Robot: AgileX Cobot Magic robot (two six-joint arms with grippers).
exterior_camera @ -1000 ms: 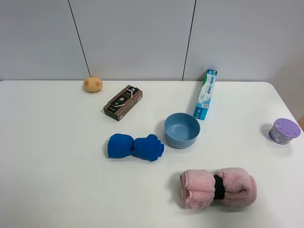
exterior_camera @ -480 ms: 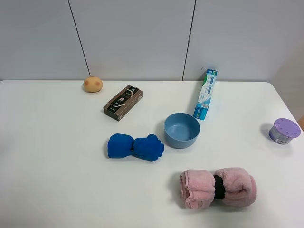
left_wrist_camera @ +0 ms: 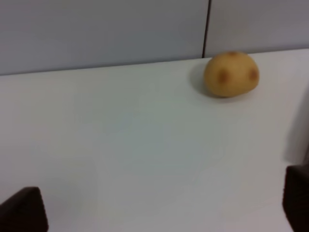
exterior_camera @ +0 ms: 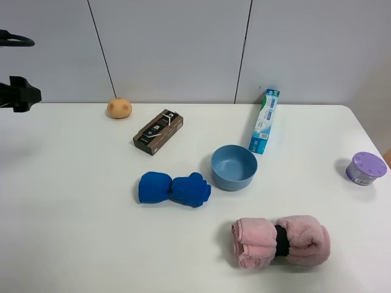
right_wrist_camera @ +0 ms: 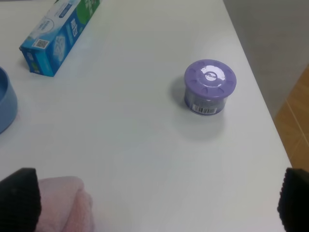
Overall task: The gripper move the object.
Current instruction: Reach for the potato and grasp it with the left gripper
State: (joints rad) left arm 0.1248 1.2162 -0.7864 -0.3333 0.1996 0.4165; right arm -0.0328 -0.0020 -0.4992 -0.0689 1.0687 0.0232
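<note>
The object, a small orange-tan potato [exterior_camera: 119,108] with reddish blotches, rests at the table's back left near the wall. It also shows in the left wrist view [left_wrist_camera: 231,74]. My left gripper [exterior_camera: 24,95] hovers at the far left edge of the exterior view, well left of the potato. In the left wrist view this gripper [left_wrist_camera: 159,208] is open and empty, its dark fingertips [left_wrist_camera: 21,211] wide apart. My right gripper [right_wrist_camera: 154,200] is open and empty above the table's right side. It is out of the exterior view.
A brown box [exterior_camera: 158,132], a blue cloth [exterior_camera: 174,188], a blue bowl [exterior_camera: 234,166], a toothpaste box [exterior_camera: 266,121] and a pink towel roll [exterior_camera: 280,240] lie on the white table [exterior_camera: 73,183]. A purple lidded container [exterior_camera: 365,168] stands near the right edge [right_wrist_camera: 210,86].
My left gripper has come into the exterior view at the far left. Nothing on the table has moved.
</note>
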